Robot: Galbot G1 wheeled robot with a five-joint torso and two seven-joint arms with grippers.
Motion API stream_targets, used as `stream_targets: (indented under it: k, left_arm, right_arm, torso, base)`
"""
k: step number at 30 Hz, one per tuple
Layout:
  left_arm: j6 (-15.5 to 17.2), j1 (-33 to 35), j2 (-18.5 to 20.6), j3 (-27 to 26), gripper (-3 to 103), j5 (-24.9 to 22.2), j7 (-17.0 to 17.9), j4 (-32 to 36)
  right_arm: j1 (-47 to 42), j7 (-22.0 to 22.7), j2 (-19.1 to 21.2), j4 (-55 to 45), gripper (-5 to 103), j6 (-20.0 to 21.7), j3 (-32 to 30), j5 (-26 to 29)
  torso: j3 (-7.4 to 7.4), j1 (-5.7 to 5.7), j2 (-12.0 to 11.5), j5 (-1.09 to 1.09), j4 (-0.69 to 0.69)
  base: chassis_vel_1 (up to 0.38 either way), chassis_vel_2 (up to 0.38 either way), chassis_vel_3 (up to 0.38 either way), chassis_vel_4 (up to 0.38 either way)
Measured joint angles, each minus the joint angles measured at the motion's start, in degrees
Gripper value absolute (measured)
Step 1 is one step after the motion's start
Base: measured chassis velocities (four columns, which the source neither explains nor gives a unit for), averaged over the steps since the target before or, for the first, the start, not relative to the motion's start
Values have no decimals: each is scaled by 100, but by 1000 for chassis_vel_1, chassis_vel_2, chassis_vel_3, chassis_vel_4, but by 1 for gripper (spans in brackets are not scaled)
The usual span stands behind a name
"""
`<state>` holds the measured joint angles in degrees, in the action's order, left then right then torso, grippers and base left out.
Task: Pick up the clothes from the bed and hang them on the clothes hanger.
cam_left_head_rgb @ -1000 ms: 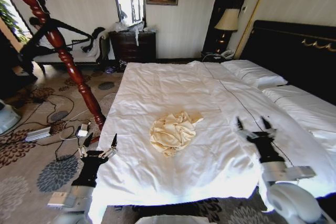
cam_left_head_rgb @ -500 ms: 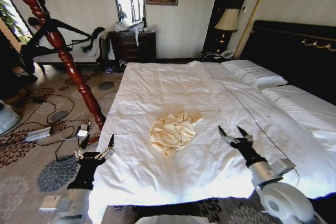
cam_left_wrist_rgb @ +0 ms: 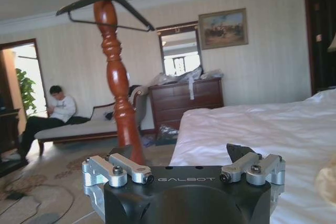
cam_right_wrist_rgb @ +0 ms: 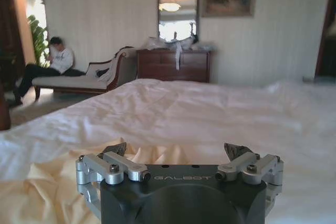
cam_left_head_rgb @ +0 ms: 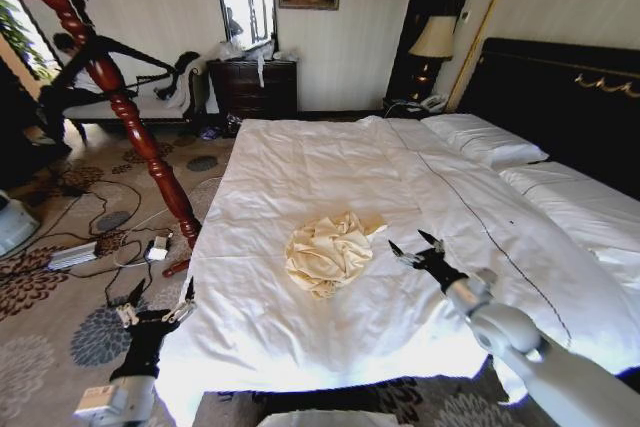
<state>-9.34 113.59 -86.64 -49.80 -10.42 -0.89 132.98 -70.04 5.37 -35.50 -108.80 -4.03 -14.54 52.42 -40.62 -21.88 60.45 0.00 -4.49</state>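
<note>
The right gripper (cam_left_head_rgb: pixel 415 245) hovers low over the white bed (cam_left_head_rgb: pixel 330 162), its two dark fingers spread wide and empty, pointing toward the clothes (cam_left_head_rgb: pixel 330 249) just beside it. In the right wrist view the same gripper (cam_right_wrist_rgb: pixel 178 153) frames the pale-yellow fabric (cam_right_wrist_rgb: pixel 47 192) lying close below and ahead of it on the sheet. The clothes sit as a crumpled cream heap near the middle of the bed's front half, well apart from the pillows (cam_left_head_rgb: pixel 485 142) that lie against the black headboard (cam_left_head_rgb: pixel 560 97). The left gripper (cam_left_head_rgb: pixel 158 309) waits low at the bed's left front corner, above the patterned carpet (cam_left_head_rgb: pixel 60 327), fingers also spread wide and holding nothing. In the left wrist view, the clothes hanger (cam_left_wrist_rgb: pixel 105 9) is black and triangular, hanging high on the twisted red-brown wooden coat stand (cam_left_wrist_rgb: pixel 118 93), which rises from the floor to the left of the bed
</note>
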Motion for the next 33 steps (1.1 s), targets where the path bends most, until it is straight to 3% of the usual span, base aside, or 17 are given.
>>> stream_targets:
  k: [2, 5, 6, 9, 10, 14, 22, 25, 26, 29, 31, 33]
  left_arm:
    - [-32, -1, -43, -7, 100, 6, 16, -59]
    - [-134, 66, -151, -18, 100, 30, 64, -135]
    - [-134, 66, -151, -18, 100, 30, 64, -135]
    - [-176, 136, -186, -66, 100, 28, 91, -91]
    - [-176, 136, -186, -66, 100, 28, 91, -91]
    - [-174, 129, -219, -86, 100, 12, 152, 9]
    - [-155, 115, -283, -14, 100, 70, 195, 69]
    - [-145, 108, -287, -8, 100, 93, 218, 66]
    - [-145, 108, -287, -8, 100, 93, 218, 66]
    - [-134, 100, -278, -7, 100, 96, 239, 49]
    - [-133, 92, -272, -7, 100, 95, 245, 35]
    - [-129, 71, -262, -5, 100, 90, 255, 3]
  right_arm:
    - [426, 221, -192, 141, 100, 52, 363, 303]
    - [1375, 1234, -1119, 585, 100, 238, 1041, 1260]
    - [1375, 1234, -1119, 585, 100, 238, 1041, 1260]
    - [1825, 2268, -1746, 970, 100, 496, 1095, 1880]
    - [1825, 2268, -1746, 970, 100, 496, 1095, 1880]
    - [2067, 3132, -2217, 1335, 100, 876, 986, 2148]
    - [2468, 3311, -2851, 1972, 103, 1012, 864, 2232]
    - [2756, 3279, -3244, 2416, 90, 1041, 807, 2244]
    - [2756, 3279, -3244, 2416, 90, 1041, 807, 2244]
    - [2878, 3223, -3412, 2645, 74, 1012, 750, 2186]
    - [2888, 3210, -3417, 2661, 74, 997, 734, 2159]
    - [2889, 3198, -3408, 2663, 63, 978, 703, 2124]
  torso:
    - [0, 0, 0, -1, 3]
    - [-1, -1, -1, 2, 7]
    - [-1, -1, -1, 2, 7]
    - [0, 0, 0, 0, 3]
    - [0, 0, 0, 0, 3]
    - [0, 0, 0, -1, 1]
    - [1, 0, 0, -2, 2]
    - [0, 0, -1, 0, 6]
    - [0, 0, -1, 0, 6]
    - [0, 0, 0, 0, 3]
    - [0, 0, 0, 0, 3]
    - [0, 0, 0, 0, 2]
  base:
    - [0, 0, 0, 0]
    - [0, 0, 0, 0]
    - [0, 0, 0, 0]
    - [0, 0, 0, 0]
    - [0, 0, 0, 0]
    - [0, 0, 0, 0]
    - [0, 0, 0, 0]
    - [0, 0, 0, 0]
    - [0, 0, 0, 0]
    - [0, 0, 0, 0]
    - [0, 0, 0, 0]
    - [0, 0, 0, 0]
